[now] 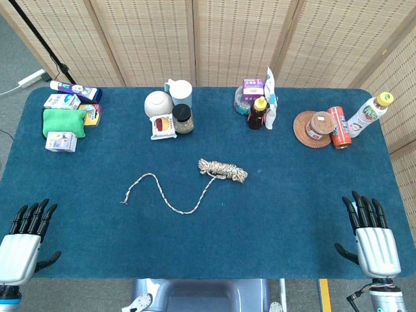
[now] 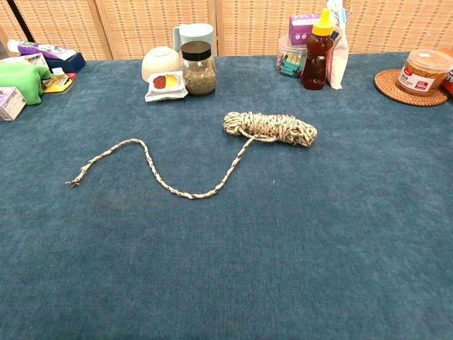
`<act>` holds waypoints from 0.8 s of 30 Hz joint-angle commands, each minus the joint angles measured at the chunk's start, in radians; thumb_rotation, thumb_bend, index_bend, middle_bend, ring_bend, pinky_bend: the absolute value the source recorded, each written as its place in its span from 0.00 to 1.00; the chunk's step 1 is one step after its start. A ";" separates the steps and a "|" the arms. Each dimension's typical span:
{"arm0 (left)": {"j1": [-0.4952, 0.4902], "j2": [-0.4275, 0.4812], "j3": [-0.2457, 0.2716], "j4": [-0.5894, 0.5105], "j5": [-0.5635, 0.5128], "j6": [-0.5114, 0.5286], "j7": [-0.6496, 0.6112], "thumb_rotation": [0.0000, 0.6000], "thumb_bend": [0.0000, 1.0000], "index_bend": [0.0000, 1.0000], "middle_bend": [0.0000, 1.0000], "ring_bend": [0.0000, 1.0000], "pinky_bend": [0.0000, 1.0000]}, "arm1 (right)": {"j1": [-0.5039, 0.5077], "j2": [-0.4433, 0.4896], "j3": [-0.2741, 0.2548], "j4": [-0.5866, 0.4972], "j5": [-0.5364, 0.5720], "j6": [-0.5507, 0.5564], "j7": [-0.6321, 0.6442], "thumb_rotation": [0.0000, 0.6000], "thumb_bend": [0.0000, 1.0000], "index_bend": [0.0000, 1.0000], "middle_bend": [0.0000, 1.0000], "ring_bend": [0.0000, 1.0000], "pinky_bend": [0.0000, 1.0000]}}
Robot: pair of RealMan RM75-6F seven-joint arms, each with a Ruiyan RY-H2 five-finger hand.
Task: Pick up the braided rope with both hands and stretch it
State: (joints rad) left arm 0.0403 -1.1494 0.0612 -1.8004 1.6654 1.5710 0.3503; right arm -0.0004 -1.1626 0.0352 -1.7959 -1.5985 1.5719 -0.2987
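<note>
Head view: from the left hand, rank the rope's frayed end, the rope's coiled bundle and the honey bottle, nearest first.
From the left hand, at the table's near left corner:
1. Frayed end of the braided rope, left of centre.
2. Coiled bundle, mid-table, right of the loose end.
3. Honey bottle, back row, right of centre.

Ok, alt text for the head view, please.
A braided rope lies mid-table, bundled at one end with a loose tail snaking left. Both hands, left and right, rest open at the near corners, away from it.
</note>
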 commanded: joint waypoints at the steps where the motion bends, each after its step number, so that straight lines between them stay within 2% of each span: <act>1: 0.003 -0.006 -0.001 0.002 0.001 0.003 0.006 1.00 0.09 0.00 0.00 0.00 0.00 | 0.001 0.000 -0.001 -0.001 0.001 -0.002 0.000 1.00 0.00 0.00 0.00 0.00 0.00; 16: -0.024 0.001 -0.018 0.018 -0.009 -0.025 -0.050 1.00 0.10 0.00 0.00 0.00 0.00 | 0.005 -0.006 0.003 -0.009 0.011 -0.012 -0.009 1.00 0.00 0.00 0.00 0.00 0.00; 22: -0.054 -0.002 -0.031 0.030 -0.042 -0.078 -0.088 1.00 0.10 0.00 0.00 0.00 0.00 | 0.011 0.001 0.006 -0.006 0.027 -0.027 0.006 1.00 0.00 0.00 0.00 0.00 0.00; 24: -0.074 0.004 -0.042 0.021 -0.071 -0.113 -0.092 1.00 0.12 0.04 0.00 0.00 0.00 | 0.009 0.007 0.003 -0.008 0.026 -0.027 0.019 1.00 0.00 0.00 0.00 0.00 0.00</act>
State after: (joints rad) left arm -0.0187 -1.1496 0.0287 -1.7734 1.6143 1.4800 0.2636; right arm 0.0097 -1.1589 0.0395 -1.8027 -1.5720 1.5448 -0.2861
